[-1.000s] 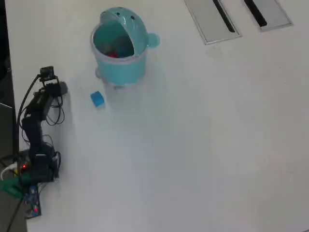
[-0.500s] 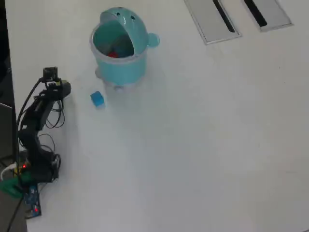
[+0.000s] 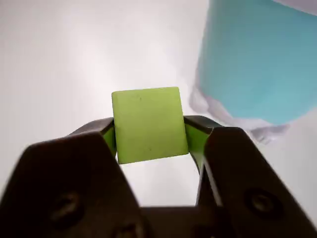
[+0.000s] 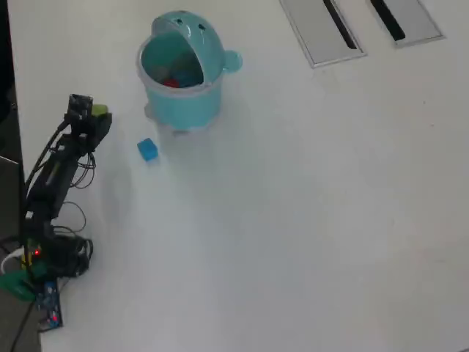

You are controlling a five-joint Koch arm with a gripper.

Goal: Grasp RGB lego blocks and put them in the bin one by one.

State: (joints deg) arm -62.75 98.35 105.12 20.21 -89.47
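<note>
While the gripper (image 3: 150, 130) clenches the yellow-green block (image 3: 148, 124) between both jaws left of the bin (image 4: 179, 95) in the overhead view, the blue block (image 4: 147, 149) lies just below-left of the bin and red (image 4: 170, 82) shows inside it.

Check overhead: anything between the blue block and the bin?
Nothing. In the overhead view the stretch between the blue lego block and the turquoise bin is bare white table.
</note>
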